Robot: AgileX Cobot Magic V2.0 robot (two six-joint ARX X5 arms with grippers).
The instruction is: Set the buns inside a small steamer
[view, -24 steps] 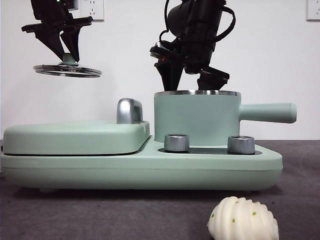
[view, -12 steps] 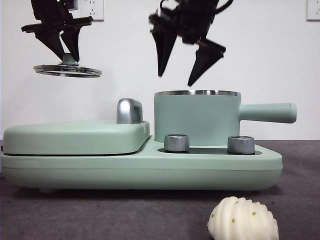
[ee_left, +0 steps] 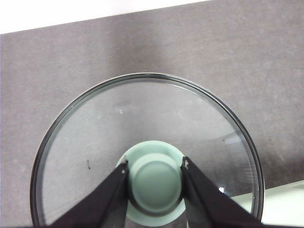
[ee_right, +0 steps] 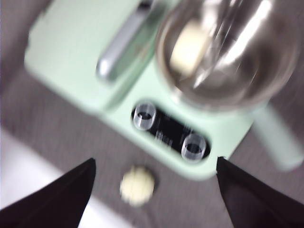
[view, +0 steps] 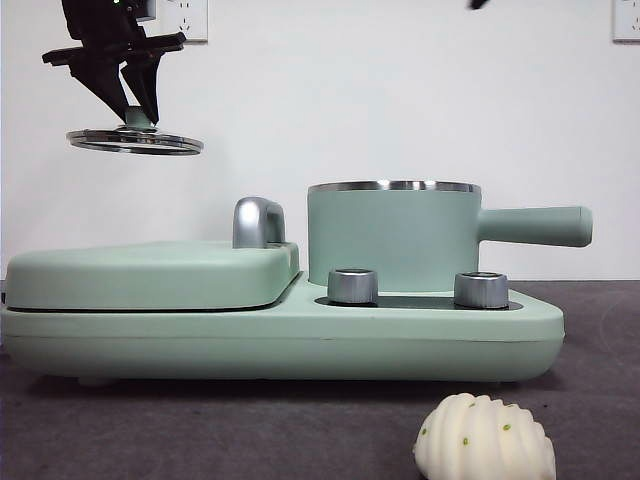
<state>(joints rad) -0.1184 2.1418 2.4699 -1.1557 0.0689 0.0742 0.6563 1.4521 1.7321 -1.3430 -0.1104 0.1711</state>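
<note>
The small steamer stands uncovered on the right of the mint-green appliance. In the blurred right wrist view the smooth bun lies inside the steamer. The ridged bun rests on the dark table in front of the appliance, and it also shows from above as the ridged bun. My right gripper is open and empty, high over the appliance; only a black tip shows in the front view. My left gripper hangs at the upper left, shut on the green knob of the glass lid.
A flat green lidded griddle with a chrome handle fills the appliance's left half. Two steel dials sit in front of the pot. The pot's straight handle points right.
My right gripper has risen from just above the steamer's rim, jaws open, and left the front view at the top. The left gripper and lid have stayed still.
</note>
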